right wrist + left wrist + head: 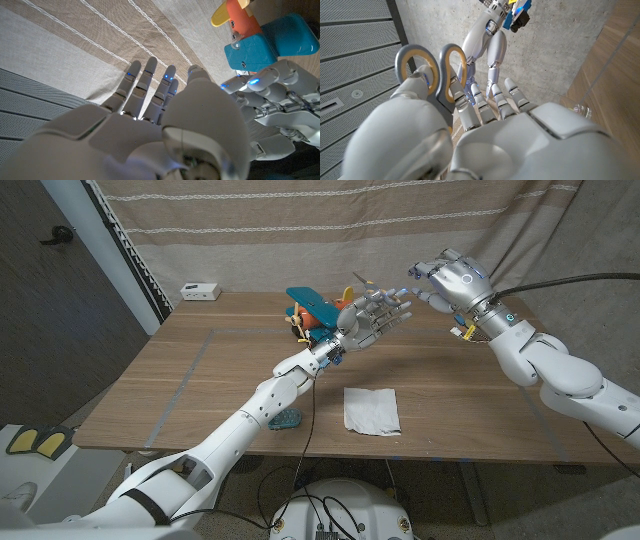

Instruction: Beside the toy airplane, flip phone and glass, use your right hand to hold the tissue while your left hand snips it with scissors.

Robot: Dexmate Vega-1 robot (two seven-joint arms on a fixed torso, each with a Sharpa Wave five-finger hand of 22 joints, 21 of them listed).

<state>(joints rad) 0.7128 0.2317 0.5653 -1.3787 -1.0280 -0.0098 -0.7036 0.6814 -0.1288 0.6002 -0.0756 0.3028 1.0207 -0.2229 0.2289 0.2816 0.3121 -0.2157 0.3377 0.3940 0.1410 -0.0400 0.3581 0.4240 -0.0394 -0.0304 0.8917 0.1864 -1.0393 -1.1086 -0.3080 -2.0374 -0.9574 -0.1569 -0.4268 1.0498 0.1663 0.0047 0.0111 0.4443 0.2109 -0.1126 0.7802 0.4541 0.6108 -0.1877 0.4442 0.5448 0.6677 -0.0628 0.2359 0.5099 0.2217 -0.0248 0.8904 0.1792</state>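
A white tissue (371, 409) lies on the wooden table (200, 380) near the front edge, with neither hand touching it. My left hand (375, 316) hangs well above the table and grips scissors (432, 70) with grey and yellow handles. The right hand (448, 280) is also raised, just beyond the left, with its fingers (145, 85) spread and nothing in it. Behind the left hand stands the blue and orange toy airplane (308, 310) (265, 42). A clear glass (580, 109) shows in the left wrist view.
A small teal object (285, 418) lies near the front edge, partly under my left forearm. At the table's back left corner sits a white box (200, 291). A striped curtain (300, 230) hangs behind the table.
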